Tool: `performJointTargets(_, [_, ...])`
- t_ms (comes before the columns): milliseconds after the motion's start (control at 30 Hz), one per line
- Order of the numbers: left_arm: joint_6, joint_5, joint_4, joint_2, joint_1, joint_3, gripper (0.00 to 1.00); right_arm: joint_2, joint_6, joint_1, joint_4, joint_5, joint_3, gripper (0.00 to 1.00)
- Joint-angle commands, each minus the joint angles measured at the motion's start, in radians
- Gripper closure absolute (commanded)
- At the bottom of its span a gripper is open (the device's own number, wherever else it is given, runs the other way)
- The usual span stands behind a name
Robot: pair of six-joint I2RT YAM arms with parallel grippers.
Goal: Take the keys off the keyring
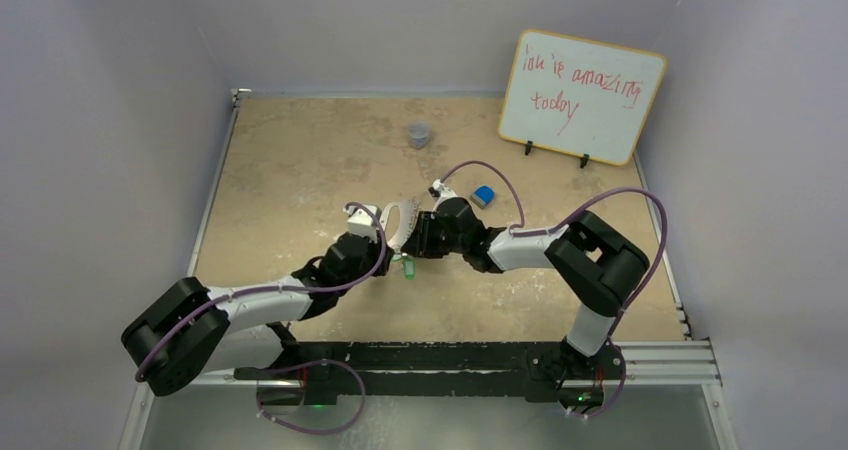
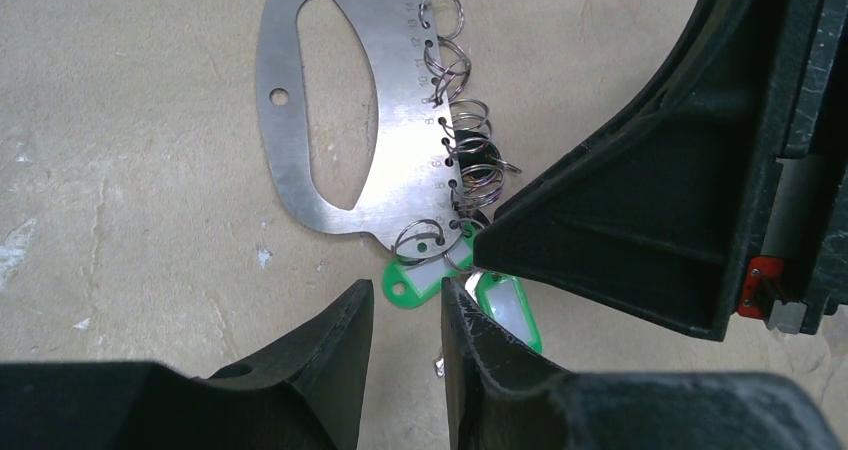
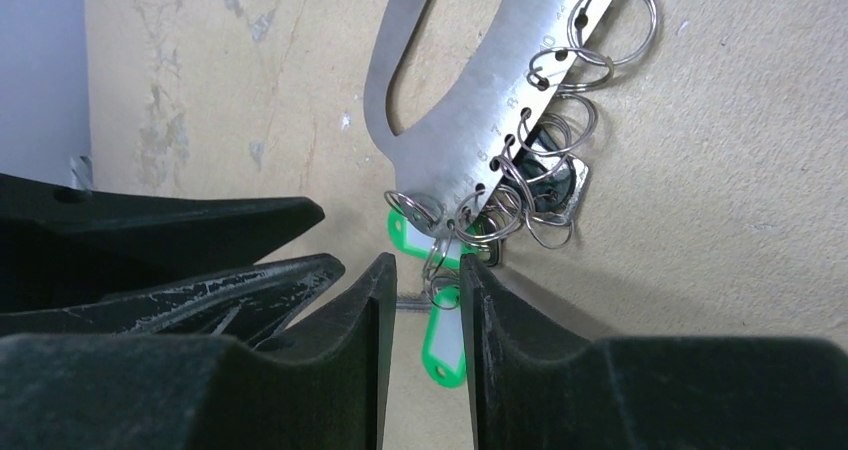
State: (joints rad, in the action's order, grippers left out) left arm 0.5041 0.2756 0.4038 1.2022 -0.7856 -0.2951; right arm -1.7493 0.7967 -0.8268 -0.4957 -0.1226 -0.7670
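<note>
The keyring (image 2: 400, 120) is a flat silver D-shaped plate lying on the tan table, with a row of split rings along one edge. It also shows in the right wrist view (image 3: 480, 100) and the top view (image 1: 400, 218). Green-headed keys (image 2: 425, 275) hang from its lowest rings, and a dark-headed one (image 3: 555, 180) lies among the rings. My left gripper (image 2: 407, 295) is open and empty, its tips just short of the green keys. My right gripper (image 3: 428, 270) is open around one green key (image 3: 443, 342), which lies against one finger.
A small grey cup (image 1: 419, 134) stands at the back. A small blue block (image 1: 483, 196) lies right of the grippers. A whiteboard (image 1: 583, 95) stands at the back right. The two grippers meet tip to tip, almost touching.
</note>
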Motion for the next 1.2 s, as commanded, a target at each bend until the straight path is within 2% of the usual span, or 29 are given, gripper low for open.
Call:
performJointTargets(0, [-0.022, -0.025, 0.059, -0.025, -0.001, 0.013, 0.7, -0.014, 0.022, -0.008, 0.016, 0.023, -0.044, 0.68])
performJointTargets(400, [-0.027, -0.027, 0.056, -0.047, -0.003, 0.025, 0.7, -0.038, 0.045, -0.009, 0.025, 0.016, -0.05, 0.75])
performJointTargets(800, [-0.043, -0.05, 0.068, -0.063, -0.003, 0.038, 0.7, -0.027, 0.053, -0.011, 0.031, 0.023, -0.057, 0.91])
performJointTargets(1167, [-0.072, -0.082, 0.096, -0.081, -0.012, 0.057, 0.7, 0.008, 0.066, -0.011, 0.071, 0.029, -0.081, 0.95])
